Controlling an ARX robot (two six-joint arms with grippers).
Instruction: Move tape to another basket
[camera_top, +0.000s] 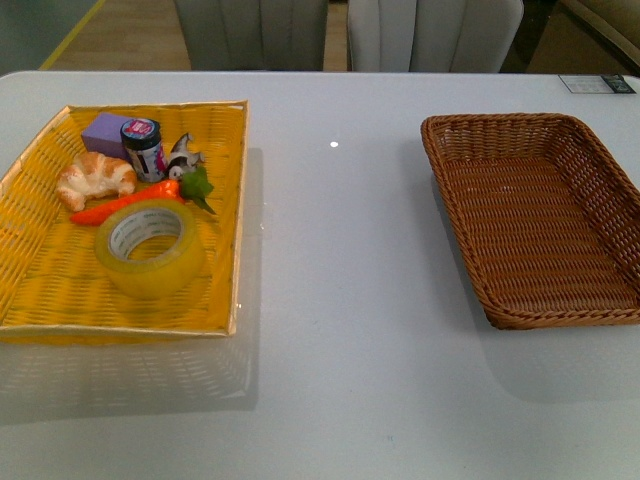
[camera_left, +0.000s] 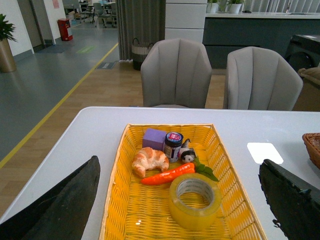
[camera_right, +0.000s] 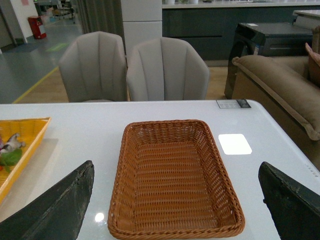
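Note:
The yellow tape roll (camera_top: 150, 246) lies flat in the bright yellow woven tray (camera_top: 40, 290) at the table's left, near the tray's front. It also shows in the left wrist view (camera_left: 195, 201). The brown wicker basket (camera_top: 600, 230) stands empty at the right, also in the right wrist view (camera_right: 175, 227). My left gripper (camera_left: 182, 210) is open, raised above and short of the tape, its fingers (camera_left: 60, 205) spread wide. My right gripper (camera_right: 175, 210) is open, raised short of the near end of the brown basket. Neither arm shows in the front view.
In the yellow tray behind the tape lie a carrot (camera_top: 125, 203), a croissant (camera_top: 95, 178), a purple block (camera_top: 105, 133), a small jar (camera_top: 143, 148) and a small figurine (camera_top: 183, 157). White tabletop (camera_top: 340, 300) separates tray and basket. Grey chairs (camera_top: 400, 35) stand behind the table.

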